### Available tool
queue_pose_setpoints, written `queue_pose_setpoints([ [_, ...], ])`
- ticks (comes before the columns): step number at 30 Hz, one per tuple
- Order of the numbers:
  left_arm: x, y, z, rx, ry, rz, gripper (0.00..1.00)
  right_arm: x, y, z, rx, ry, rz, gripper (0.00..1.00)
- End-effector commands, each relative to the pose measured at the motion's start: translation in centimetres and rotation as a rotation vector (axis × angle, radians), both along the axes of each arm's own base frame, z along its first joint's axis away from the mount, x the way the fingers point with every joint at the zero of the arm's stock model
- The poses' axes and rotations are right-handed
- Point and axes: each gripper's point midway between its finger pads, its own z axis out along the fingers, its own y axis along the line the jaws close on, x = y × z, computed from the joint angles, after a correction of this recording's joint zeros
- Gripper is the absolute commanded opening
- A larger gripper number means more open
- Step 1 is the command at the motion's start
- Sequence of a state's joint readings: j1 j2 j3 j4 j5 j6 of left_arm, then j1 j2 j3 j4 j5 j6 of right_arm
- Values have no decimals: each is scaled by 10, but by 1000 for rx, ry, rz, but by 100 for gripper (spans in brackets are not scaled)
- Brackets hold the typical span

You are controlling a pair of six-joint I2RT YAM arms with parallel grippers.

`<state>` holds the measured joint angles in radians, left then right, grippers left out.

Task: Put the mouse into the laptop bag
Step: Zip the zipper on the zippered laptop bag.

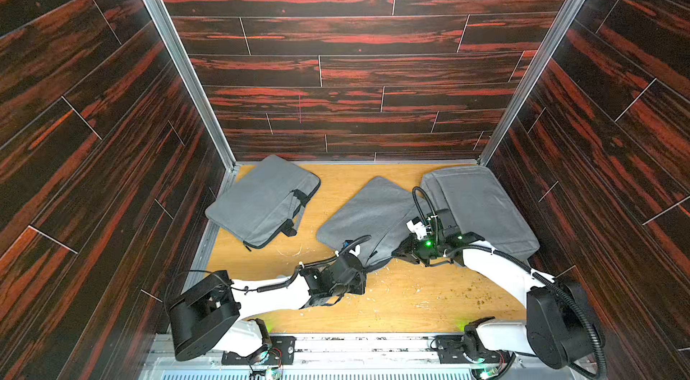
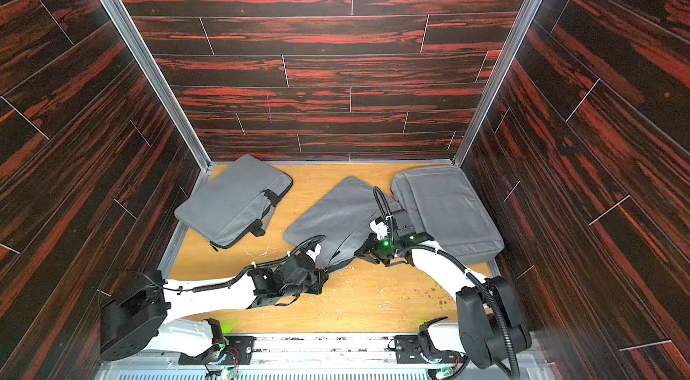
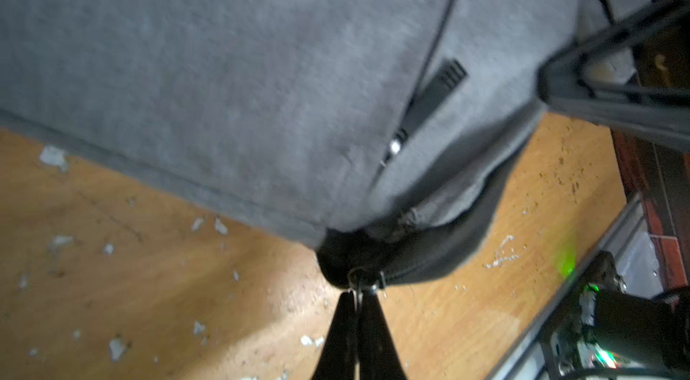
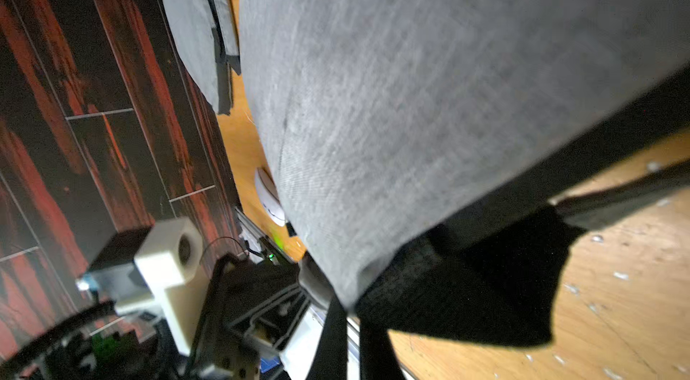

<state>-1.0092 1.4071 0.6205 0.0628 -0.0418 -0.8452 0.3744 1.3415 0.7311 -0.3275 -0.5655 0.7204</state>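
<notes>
Dark red wood-grain walls (image 1: pixel 336 42) enclose a tan table (image 1: pixel 392 296); the left gripper (image 3: pixel 357 294) is pinched shut on the zipper pull (image 3: pixel 360 279) at the near corner of the middle laptop bag (image 1: pixel 366 210), the right gripper (image 4: pixel 353 316) clamped on its limp fabric edge. The white mouse (image 4: pixel 269 195), seen clearly only in the right wrist view, lies on the table just beside that bag, partly hidden by it. Small, rigid and smooth-shelled, it is probably light and slippery, best pinched across its long sides.
</notes>
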Motion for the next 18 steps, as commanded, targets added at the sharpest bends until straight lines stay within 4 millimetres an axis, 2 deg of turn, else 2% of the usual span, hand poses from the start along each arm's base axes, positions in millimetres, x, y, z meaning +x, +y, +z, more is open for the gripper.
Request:
queue_pose_setpoints([
  [1,2,61,-42,270,73,110,0,17,-19,4,-40,-51,-62,13],
  [2,4,52,-36,245,76,89,0,14,-18,2,-26,-43,-70,28],
  [3,4,43,-31,220,79,66,0,10,-16,-1,-17,-37,-74,39],
  [6,0,23,-21,159,93,29,0,-3,-9,-10,-30,-27,-75,51],
  [9,-4,10,-15,129,100,1,0,-20,3,-21,-54,-21,-76,57],
  [13,-11,2,-16,120,115,-20,0,-43,27,-34,-13,-7,-99,59],
  [18,-21,-14,-20,102,136,-57,0,-54,64,-41,11,-23,-98,59],
])
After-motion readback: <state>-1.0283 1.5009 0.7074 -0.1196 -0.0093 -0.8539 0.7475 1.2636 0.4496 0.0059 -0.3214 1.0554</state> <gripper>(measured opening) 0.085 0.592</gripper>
